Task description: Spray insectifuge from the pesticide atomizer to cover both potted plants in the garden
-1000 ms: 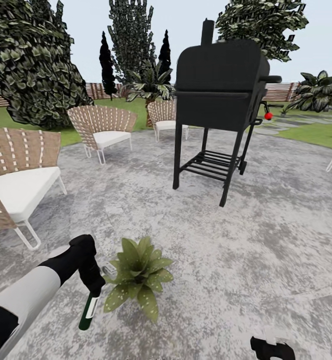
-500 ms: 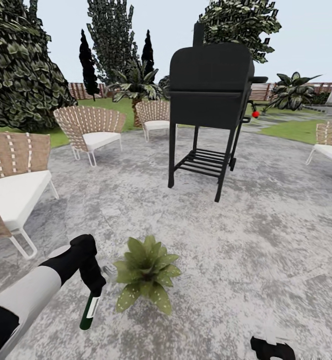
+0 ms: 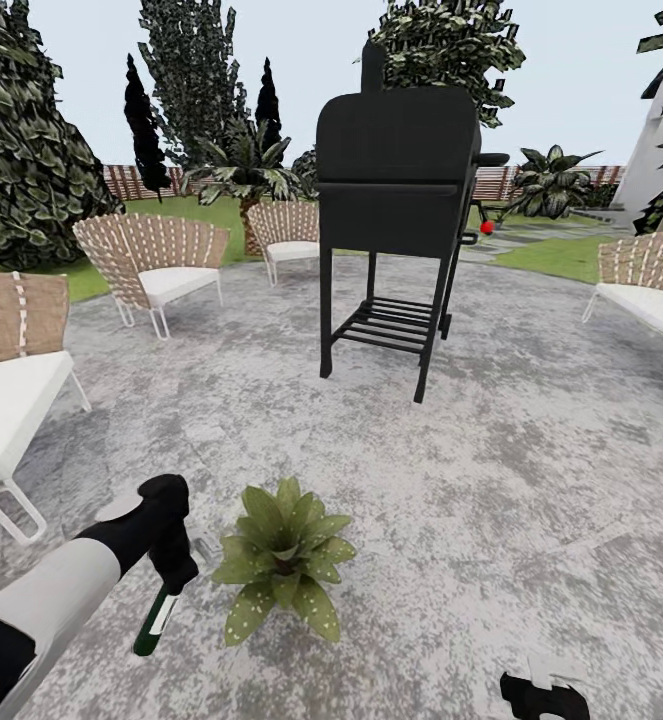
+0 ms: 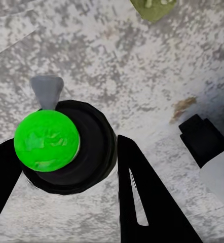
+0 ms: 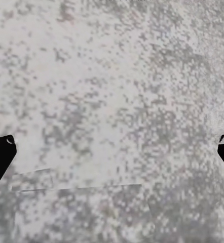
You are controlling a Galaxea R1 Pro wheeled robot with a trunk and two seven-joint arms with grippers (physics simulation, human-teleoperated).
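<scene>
We hold the pesticide atomizer (image 3: 157,620) in our left end effector (image 3: 176,578), the bottle hanging bottom-down and slightly tilted just beside one potted plant (image 3: 281,568) on the grey patio (image 3: 531,470). In the left wrist view the bottle's black head sits clamped between the two dark fingers (image 4: 147,202), a grip by the head that leaves the body dangling toward the paving. We judge the bottle is carried low and close to the rosette so the spray can reach its speckled leaves, though we cannot tell from here which way the nozzle faces. Our right end effector (image 3: 543,698) rests low at the edge of the head view; its wrist view shows the fingertips (image 5: 0,152) far apart at the edges over bare paving, holding nothing, kept clear of the work. Beyond the plant stands a black grill (image 3: 396,200), with woven chairs (image 3: 151,262) ringing the patio and a slatted fence (image 3: 131,180) behind. We see a single grey-potted rosette here.
</scene>
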